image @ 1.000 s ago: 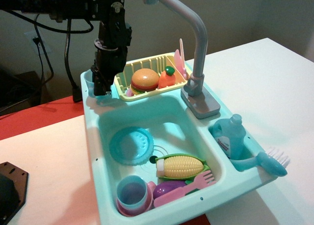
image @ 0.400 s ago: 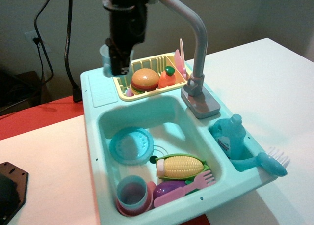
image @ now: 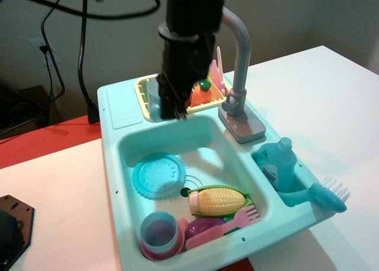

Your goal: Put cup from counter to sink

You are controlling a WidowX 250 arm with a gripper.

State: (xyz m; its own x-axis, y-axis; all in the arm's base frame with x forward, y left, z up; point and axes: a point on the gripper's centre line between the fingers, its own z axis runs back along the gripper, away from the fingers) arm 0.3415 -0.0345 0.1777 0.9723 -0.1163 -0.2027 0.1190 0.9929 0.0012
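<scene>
The black robot gripper [image: 173, 108] hides most of the small translucent light-blue plastic cup [image: 153, 97] (only a pale sliver shows at its left) and much of the yellow slatted dish rack [image: 144, 90]; its jaws cannot be made out. The grey curved faucet [image: 238, 58] is covered near its top; the black flat object [image: 13, 228] is cut by the left edge.

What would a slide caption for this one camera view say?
Black robot gripper carrying a small translucent light-blue plastic cup above the yellow dish rack, beside the deep light-teal toy sink basin.
</scene>
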